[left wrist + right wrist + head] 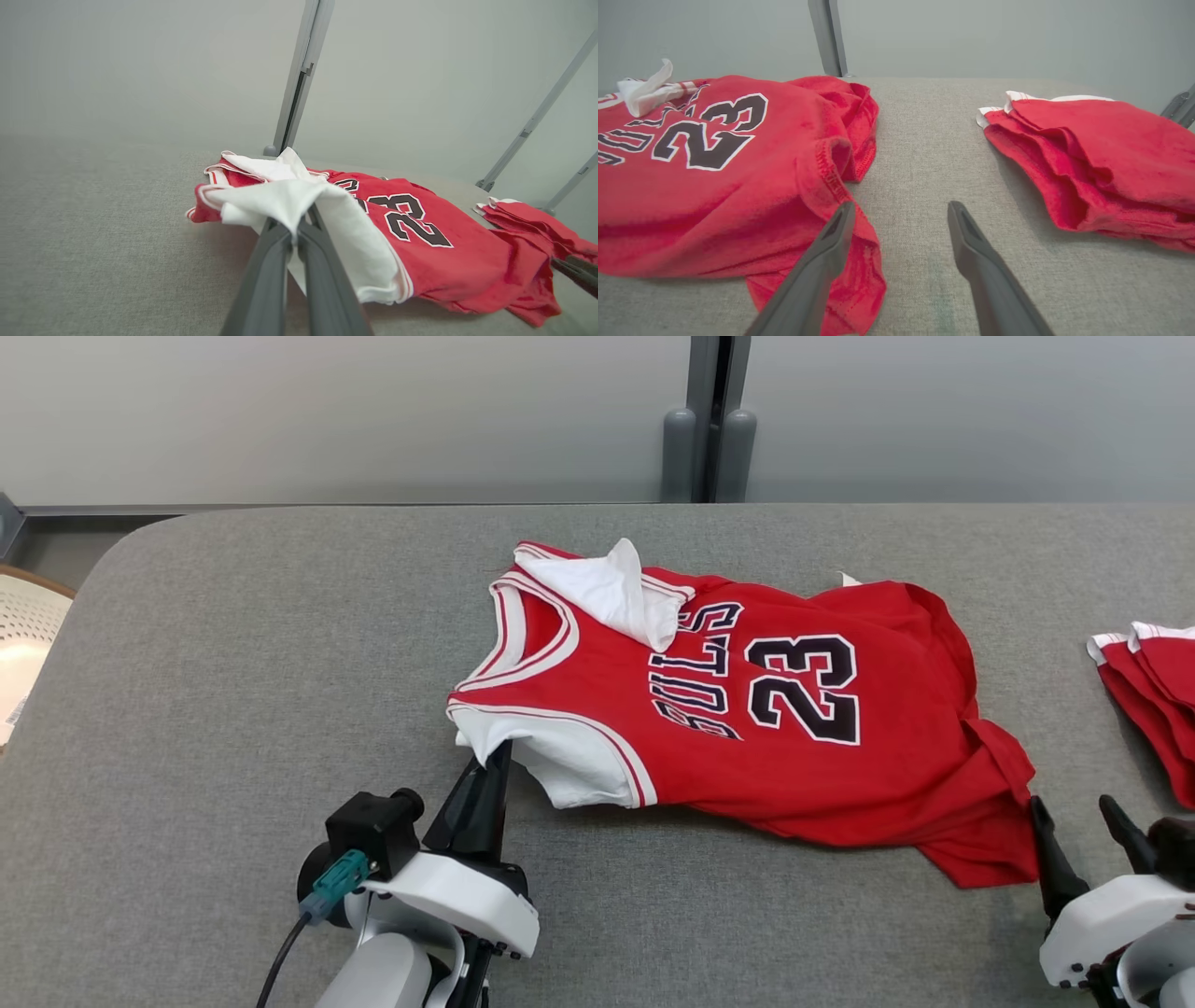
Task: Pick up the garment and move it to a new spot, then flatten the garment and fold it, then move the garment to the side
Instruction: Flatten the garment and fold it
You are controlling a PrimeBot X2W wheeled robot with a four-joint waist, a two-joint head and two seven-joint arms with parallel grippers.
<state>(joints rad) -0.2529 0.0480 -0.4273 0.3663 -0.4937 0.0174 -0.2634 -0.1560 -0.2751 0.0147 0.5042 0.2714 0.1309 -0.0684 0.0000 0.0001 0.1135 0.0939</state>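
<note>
Garment: red jersey [747, 709], white sleeves, dark lettering and "23" facing up. It lies on the grey bench [233, 709], about midway along its length and nearer the far edge than the near one. The collar points to the bench's left end and the hem to its right end.

The body is mostly spread out, with wrinkles and a turned-over fold along the hem. The far white sleeve [611, 588] is flipped over onto the chest. The near white sleeve [327, 210] is bunched and lifted slightly off the bench.

The left gripper [499, 756] is clamped on that near sleeve. Its fingers are pressed together with white cloth pinched between the tips.

The right gripper [1072, 803] sits low by the hem's near right corner, jaws spread wide and holding nothing, with bare bench between the fingers. Its left finger [831, 233] overlaps the hem corner in the right wrist view. Contact cannot be judged.

A second red garment [1153, 691], folded with white trim showing, lies at the bench's right end, apart from the jersey.

A pale perforated object [23, 635] sits off the left end. Grey wall panels [327, 420] stand behind the far edge.
</note>
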